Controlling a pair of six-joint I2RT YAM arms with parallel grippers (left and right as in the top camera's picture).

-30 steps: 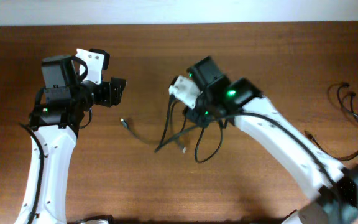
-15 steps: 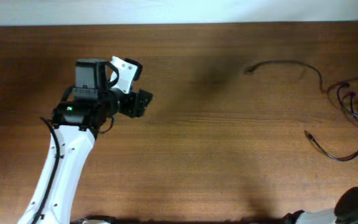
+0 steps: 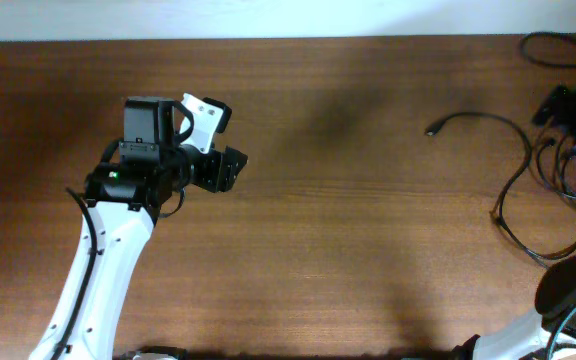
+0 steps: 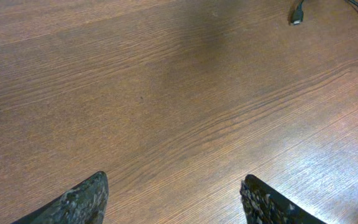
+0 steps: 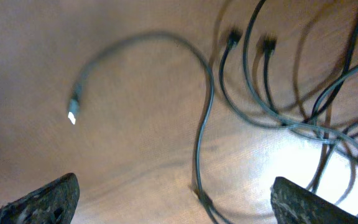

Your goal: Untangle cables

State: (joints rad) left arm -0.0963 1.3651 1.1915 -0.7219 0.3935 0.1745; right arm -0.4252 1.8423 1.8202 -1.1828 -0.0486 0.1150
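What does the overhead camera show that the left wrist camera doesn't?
Only overhead: the whole left arm, the right arm at the far right edge, and the full bunch of cables beside it. Only left wrist: a close look at the left gripper, its two fingertips spread apart with nothing between them. Both: the wooden table and one loose cable's plug end.

Left arm [image 3: 108, 215], right arm [image 3: 573, 285] — jaws spread wide.
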